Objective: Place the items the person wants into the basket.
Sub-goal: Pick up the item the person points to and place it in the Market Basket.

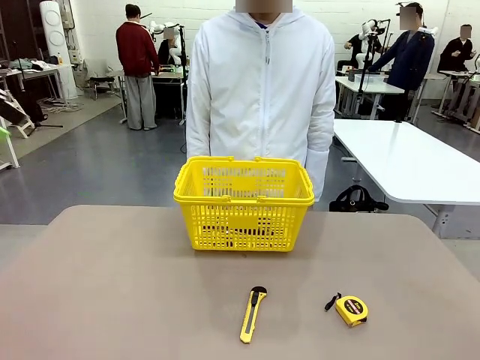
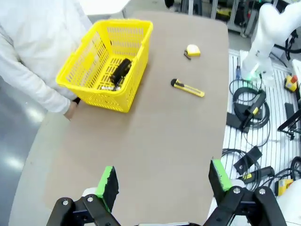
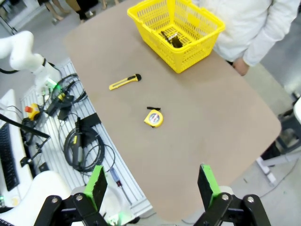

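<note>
— Where is the basket point(image 1: 244, 202)?
— At the table's point(image 1: 112, 285) far edge, before the person point(image 1: 261, 90), dark items point(image 2: 120, 73) inside.
— Your hands?
— My left hand point(image 2: 162, 181) and right hand point(image 3: 151, 181) gape wide, holding nothing

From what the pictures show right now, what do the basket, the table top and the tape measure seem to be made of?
The basket looks like moulded plastic: bright yellow, slightly glossy, with lattice walls all in one piece. The table top seems a matte beige laminate or similar: even colour, no grain, soft reflections; I cannot be certain. The tape measure appears to have a hard yellow plastic case with black parts and a black strap.
</note>
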Action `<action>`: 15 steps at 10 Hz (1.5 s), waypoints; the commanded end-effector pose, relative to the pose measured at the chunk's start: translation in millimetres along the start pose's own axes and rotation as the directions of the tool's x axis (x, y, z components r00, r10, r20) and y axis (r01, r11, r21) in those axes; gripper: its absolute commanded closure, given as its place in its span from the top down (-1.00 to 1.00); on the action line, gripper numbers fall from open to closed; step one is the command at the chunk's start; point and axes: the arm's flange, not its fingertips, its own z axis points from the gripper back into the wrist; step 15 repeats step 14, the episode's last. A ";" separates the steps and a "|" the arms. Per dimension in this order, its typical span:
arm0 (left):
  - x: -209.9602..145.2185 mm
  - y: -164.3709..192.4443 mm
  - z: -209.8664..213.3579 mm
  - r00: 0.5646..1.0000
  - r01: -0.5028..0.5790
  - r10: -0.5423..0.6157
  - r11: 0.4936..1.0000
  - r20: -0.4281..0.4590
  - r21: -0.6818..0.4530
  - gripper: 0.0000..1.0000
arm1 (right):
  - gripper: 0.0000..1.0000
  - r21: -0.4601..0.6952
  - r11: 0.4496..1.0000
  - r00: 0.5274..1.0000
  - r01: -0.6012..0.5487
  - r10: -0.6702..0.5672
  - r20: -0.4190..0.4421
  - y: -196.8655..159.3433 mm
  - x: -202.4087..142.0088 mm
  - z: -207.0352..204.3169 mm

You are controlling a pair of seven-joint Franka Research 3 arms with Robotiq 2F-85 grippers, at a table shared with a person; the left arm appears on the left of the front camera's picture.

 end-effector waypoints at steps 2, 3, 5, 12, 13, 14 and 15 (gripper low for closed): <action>-2.7 -7.1 21.4 1.000 -0.009 0.009 1.000 0.016 0.005 1.00 | 1.00 0.025 1.000 0.999 -0.014 0.014 0.030 -0.4 2.8 0.7; -11.9 -15.2 21.9 1.000 -0.015 0.015 1.000 0.028 0.021 1.00 | 1.00 0.025 1.000 0.999 -0.014 0.014 0.030 -0.4 2.8 0.7; -15.1 -10.3 25.0 0.999 -0.036 0.036 0.999 0.038 0.014 1.00 | 1.00 0.025 1.000 0.999 -0.014 0.014 0.030 -0.4 2.8 0.7; -13.5 -11.3 31.0 0.999 -0.052 0.052 0.998 0.014 0.018 1.00 | 1.00 0.025 1.000 0.999 -0.014 0.014 0.030 -0.4 2.8 0.7; -13.5 -11.3 31.0 0.999 -0.052 0.052 0.998 0.014 0.018 1.00 | 1.00 0.025 1.000 0.999 -0.014 0.014 0.030 -0.4 2.8 0.7; -13.5 -11.3 31.0 0.999 -0.052 0.052 0.998 0.014 0.018 1.00 | 1.00 0.025 1.000 0.999 -0.014 0.014 0.030 -0.4 2.8 0.7; -13.5 -11.3 31.0 0.999 -0.052 0.052 0.998 0.014 0.018 1.00 | 1.00 0.025 1.000 0.999 -0.014 0.014 0.030 -0.4 2.8 0.7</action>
